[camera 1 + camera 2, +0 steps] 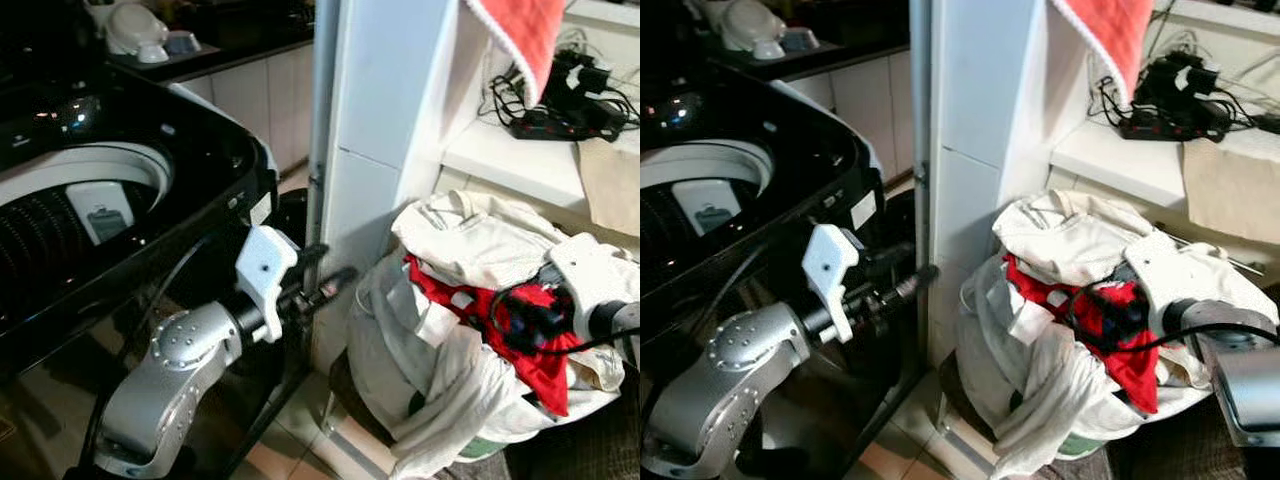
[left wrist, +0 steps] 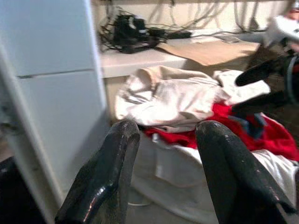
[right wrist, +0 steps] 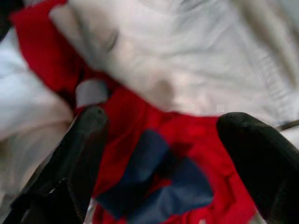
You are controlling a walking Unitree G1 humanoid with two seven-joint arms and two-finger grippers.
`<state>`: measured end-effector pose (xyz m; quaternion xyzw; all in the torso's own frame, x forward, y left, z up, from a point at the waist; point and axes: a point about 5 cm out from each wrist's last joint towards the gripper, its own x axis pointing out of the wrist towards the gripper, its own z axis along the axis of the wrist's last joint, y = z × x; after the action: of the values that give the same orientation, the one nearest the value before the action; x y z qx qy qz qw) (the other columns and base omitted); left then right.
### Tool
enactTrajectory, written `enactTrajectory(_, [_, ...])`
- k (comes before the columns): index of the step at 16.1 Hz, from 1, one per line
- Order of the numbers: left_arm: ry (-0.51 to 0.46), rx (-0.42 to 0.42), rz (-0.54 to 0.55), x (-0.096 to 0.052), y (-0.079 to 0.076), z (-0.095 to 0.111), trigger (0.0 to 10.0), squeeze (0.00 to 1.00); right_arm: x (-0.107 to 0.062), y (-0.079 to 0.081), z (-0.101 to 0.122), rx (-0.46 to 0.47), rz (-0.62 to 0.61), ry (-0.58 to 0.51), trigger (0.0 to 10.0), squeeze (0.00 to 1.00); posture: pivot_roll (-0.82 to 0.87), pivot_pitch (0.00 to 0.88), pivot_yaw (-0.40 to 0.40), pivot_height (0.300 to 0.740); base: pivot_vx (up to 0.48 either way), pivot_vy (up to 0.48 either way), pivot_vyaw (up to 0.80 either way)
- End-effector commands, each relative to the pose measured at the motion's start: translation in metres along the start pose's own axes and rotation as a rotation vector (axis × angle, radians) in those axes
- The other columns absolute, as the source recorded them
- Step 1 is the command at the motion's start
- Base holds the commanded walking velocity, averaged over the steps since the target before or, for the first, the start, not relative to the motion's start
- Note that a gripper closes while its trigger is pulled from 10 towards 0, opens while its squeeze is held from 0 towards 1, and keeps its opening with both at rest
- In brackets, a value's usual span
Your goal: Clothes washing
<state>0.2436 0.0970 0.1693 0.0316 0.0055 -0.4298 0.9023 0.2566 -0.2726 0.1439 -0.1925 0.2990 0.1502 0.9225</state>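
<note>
So the right gripper is down on the laundry pile beside the open washing machine, fingers spread wide over the red garment and not gripping it, while the left gripper hangs open and empty by the white cabinet

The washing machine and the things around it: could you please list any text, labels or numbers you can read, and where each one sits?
None can be read.
Washing machine: pale label on its front corner, too small and blurred.
Red garment: dark blue patch, no letters visible.
</note>
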Motion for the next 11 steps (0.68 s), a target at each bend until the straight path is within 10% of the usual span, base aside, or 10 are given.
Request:
enactTrajectory(1, [-0.002,0.014,-0.022,0.002,-0.001,0.004,10.0,0.0,0.002,-0.003,0.001,-0.01,0.011,0.012,10.0,1.0,-0.02,0.0,-0.013,0.74,0.0,0.0,0.0])
enactTrajectory(6, [0.047,0.002,-0.167,-0.004,-0.014,0.001,10.0,0.0,0.017,-0.016,-0.015,-0.011,0.014,0.134,10.0,1.0,-0.01,0.0,-0.03,0.74,0.0,0.0,0.0])
enactTrajectory(7, [0.049,-0.001,-0.185,-0.004,-0.016,0.002,10.0,0.0,0.02,-0.018,-0.019,-0.016,0.006,0.148,10.0,0.0,-0.01,0.0,-0.03,0.74,0.0,0.0,0.0])
enactTrajectory(8, [0.057,-0.011,-0.211,-0.006,-0.019,0.001,10.0,0.0,0.024,-0.018,-0.027,-0.011,0.012,0.181,10.0,0.0,0.0,0.0,-0.037,0.74,0.0,0.0,0.0])
enactTrajectory(9, [0.066,-0.012,-0.217,-0.007,-0.02,0.001,10.0,0.0,0.026,-0.017,-0.033,0.009,0.026,0.199,8.9,0.0,0.0,0.0,-0.038,0.74,0.0,0.0,0.0])
enactTrajectory(11, [0.071,-0.015,-0.213,-0.008,-0.019,0.001,10.0,0.0,0.027,-0.018,-0.036,0.033,0.034,0.208,0.0,0.0,0.0,0.0,-0.038,0.74,0.0,0.0,0.0])
